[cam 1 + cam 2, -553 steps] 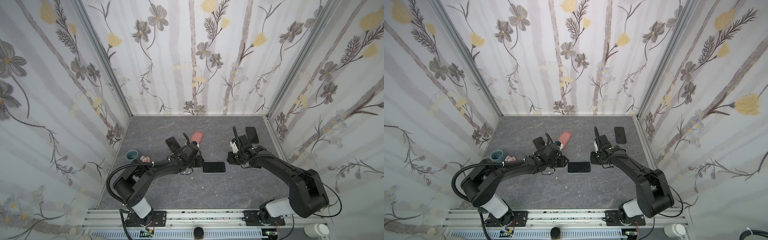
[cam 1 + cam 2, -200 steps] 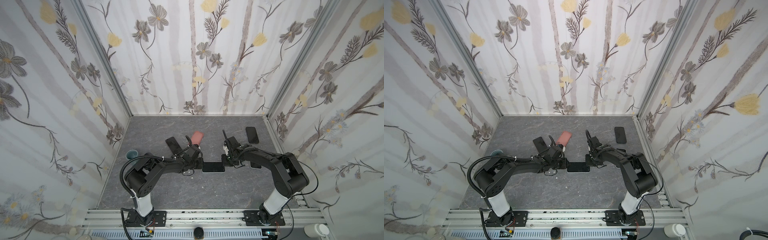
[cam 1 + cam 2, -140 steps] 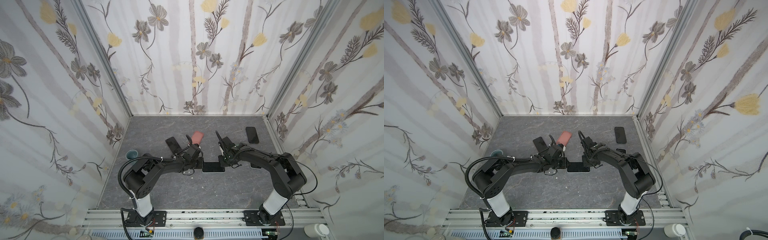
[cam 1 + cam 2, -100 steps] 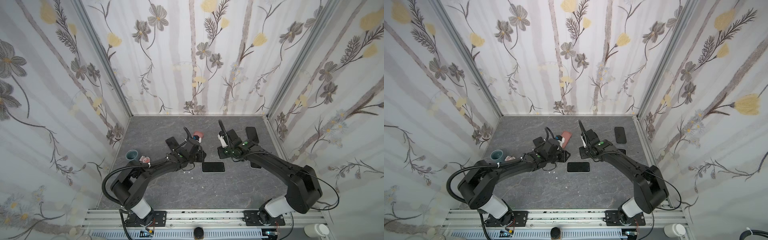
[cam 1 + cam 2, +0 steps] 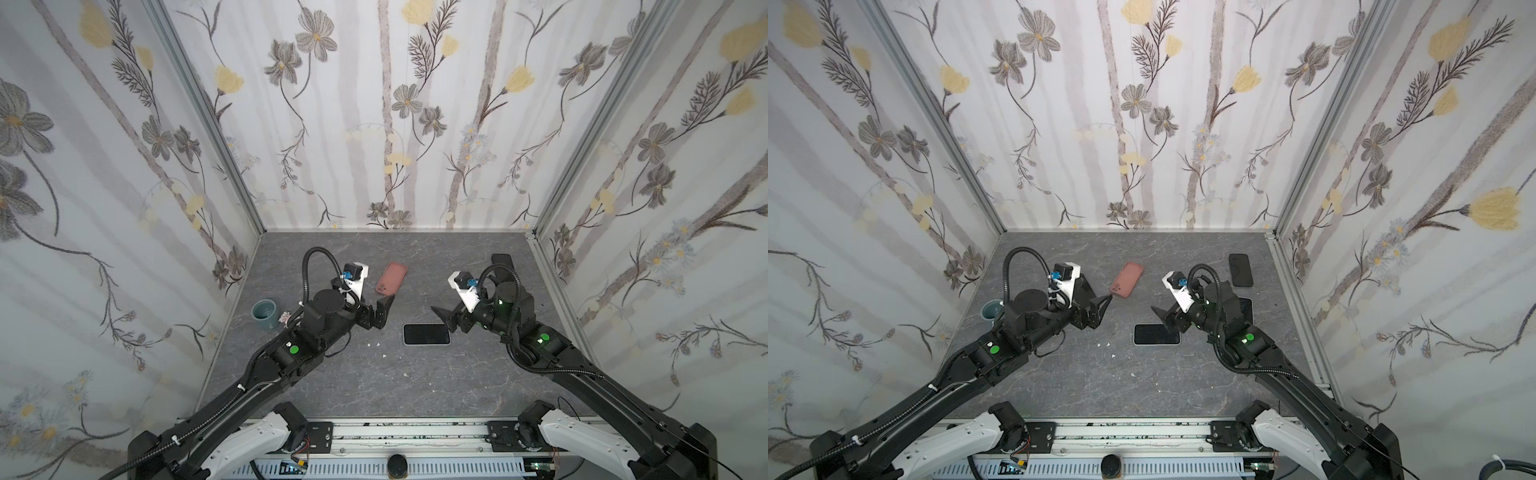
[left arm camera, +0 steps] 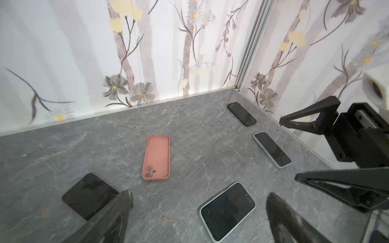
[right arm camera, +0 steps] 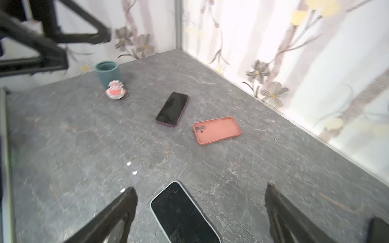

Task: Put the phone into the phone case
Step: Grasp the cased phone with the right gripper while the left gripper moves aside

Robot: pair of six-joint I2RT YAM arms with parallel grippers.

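Currently the phone (image 5: 427, 334) lies flat mid-scene, long axis left-right, with a pale rim (image 6: 201, 213) that I judge to be a case already seated. The right gripper (image 5: 441, 318) hangs at its right end and is nearer; the left gripper (image 5: 383, 311) stands off to its left. Both sets of jaws are spread wide, empty, touching nothing. The pink phone case (image 5: 391, 277) lies empty toward the far side.

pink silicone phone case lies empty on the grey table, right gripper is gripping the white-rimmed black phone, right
Not gripping: the right gripper is open; the white-rimmed black phone lies free on the grey table, as the right wrist view shows.
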